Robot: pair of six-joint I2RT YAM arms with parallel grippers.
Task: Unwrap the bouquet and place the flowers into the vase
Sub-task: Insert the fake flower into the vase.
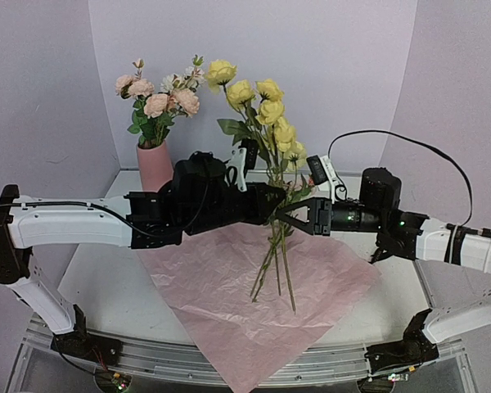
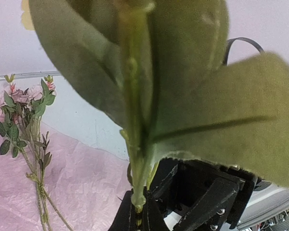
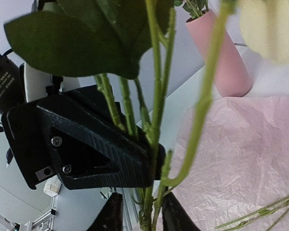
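The table [image 1: 98, 278] is mostly covered by the paper [image 1: 221, 295], which lies flat from the middle over the near edge. That sheet is the broadest hazard. The stems [image 1: 277, 262] hang down over it, though whether their ends touch it I cannot tell. In my judgement a low carry could drag them across the crinkles and tug them askew. The vase [image 1: 155, 166] stands at the back left corner and already holds pink flowers [image 1: 159, 98]. Its mouth looks crowded, so a new bunch coming in at a slant could snag those blooms or nudge the tall vase over. The yellow flowers [image 1: 266, 110] stand upright in the air above the middle of the table, well apart from the vase, with the two grippers meeting at their stems from either side. The bunch is top-heavy and made of several thin stems, so a pinch that catches only some could let the others slide out or let the whole bunch swivel. The left gripper [image 1: 270, 206] is the one carrying it. Its fingers [image 2: 123, 221] are pressed together on the stems, and one green stem rises straight from between them in the left wrist view. The right gripper [image 1: 293, 218] sits just beside it with its fingers [image 3: 111, 214] parted. The stems run through the gap, and I cannot tell whether either pad touches them.
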